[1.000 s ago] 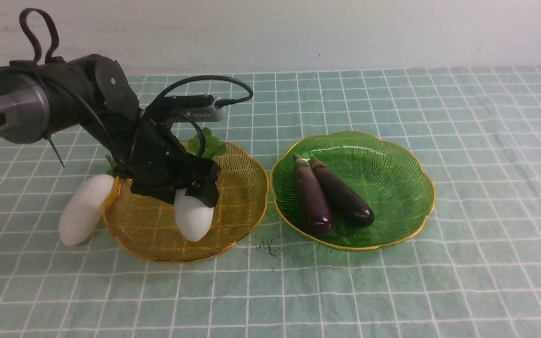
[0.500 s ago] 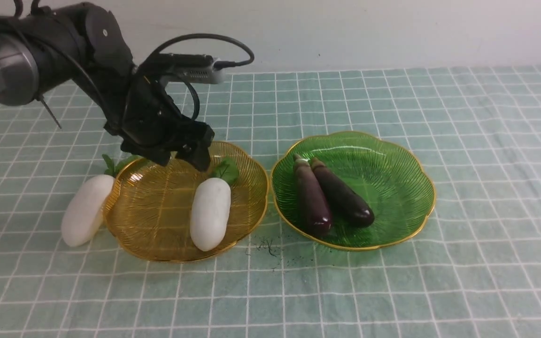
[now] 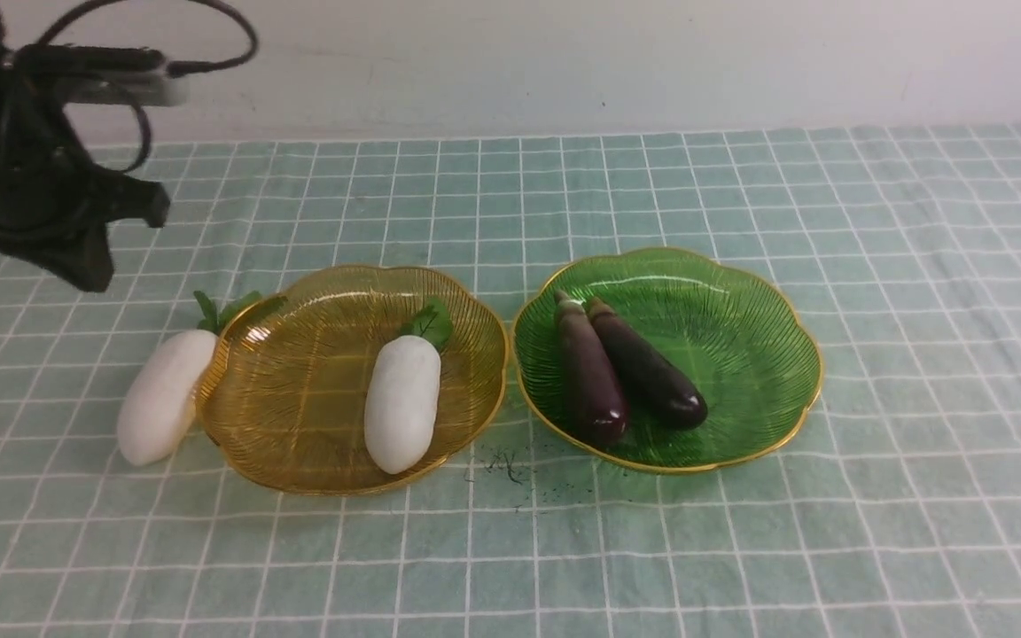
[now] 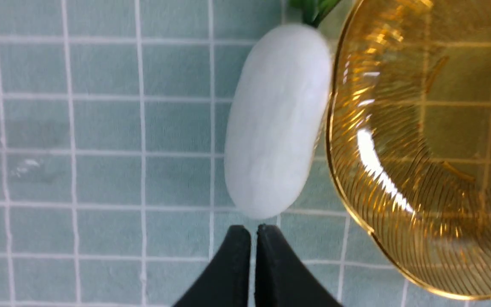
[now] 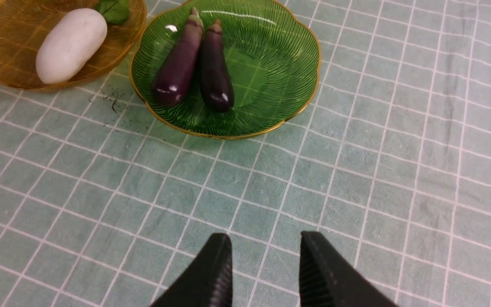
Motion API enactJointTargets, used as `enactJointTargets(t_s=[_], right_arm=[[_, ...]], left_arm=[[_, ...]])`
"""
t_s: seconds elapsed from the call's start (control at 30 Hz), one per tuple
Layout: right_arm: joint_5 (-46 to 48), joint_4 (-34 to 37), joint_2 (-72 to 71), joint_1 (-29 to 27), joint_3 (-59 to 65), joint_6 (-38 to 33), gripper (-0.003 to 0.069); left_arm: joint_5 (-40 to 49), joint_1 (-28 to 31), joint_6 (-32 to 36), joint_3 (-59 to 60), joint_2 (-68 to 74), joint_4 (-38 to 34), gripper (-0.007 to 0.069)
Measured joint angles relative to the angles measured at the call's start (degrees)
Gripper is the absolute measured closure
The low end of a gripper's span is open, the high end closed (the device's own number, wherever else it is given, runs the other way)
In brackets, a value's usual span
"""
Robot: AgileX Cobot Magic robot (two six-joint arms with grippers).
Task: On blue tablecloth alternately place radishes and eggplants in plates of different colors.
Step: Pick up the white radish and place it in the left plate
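Front view. The blue tablecloth (image 3: 741, 532) is a pale teal weave ruled with thin white lines into a square grid, slightly wrinkled at the right of the frame. At centre left you see the amber plate (image 3: 298, 381), and at centre right the green plate (image 3: 741, 354). Both are transparent, ribbed and scalloped, each with a thin gold rim, and they stand just beside each other.

The inner radish (image 3: 401, 403) is smooth, white and oblong. It lies in the right half of the amber plate with its green leaves toward the top of the frame. The outer radish (image 3: 160, 408), of like shape, lies on the cloth against the amber plate's left rim. The left eggplant (image 3: 590, 377) and right eggplant (image 3: 648, 372) are slim, glossy and dark purple with dull stem caps. They lie side by side in the left half of the green plate. Fine dark specks (image 3: 506, 465) dot the cloth between the plates, toward the lower edge.

Left wrist view. The left gripper (image 4: 252, 232) hangs above the outer radish; its black tapered fingers are pressed together and hold nothing.

Right wrist view. The right gripper (image 5: 264, 247) shows ridged black fingers set narrowly apart, with only cloth between them.
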Motion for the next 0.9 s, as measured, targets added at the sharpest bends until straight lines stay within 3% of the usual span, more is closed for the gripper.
enactJointTargets(t_s=[0.2,0.37,0.57,0.67,0.9], right_arm=[[0.0,-0.2,0.0,0.0,0.0,0.0,0.0444],[0.0,-0.3,0.0,0.0,0.0,0.0,0.0444],[0.0,-0.4,0.0,0.0,0.0,0.0,0.0444],[0.0,-0.4,0.0,0.0,0.0,0.0,0.0444],[0.0,-0.4,0.0,0.0,0.0,0.0,0.0444]], left_arm=[[0.0,0.6,2.7,4.5,2.3,-3.9,0.0568],[-0.1,-1.8,4.5,4.8,7.3,-4.7,0.0340],[-0.3,-1.9,4.6,4.8,10.6,-3.0,0.0153],[-0.9,-1.9,4.6,4.8,11.8,-1.0,0.0111],[-2.0,-1.9,4.6,4.8,13.6,1.4,0.0104]])
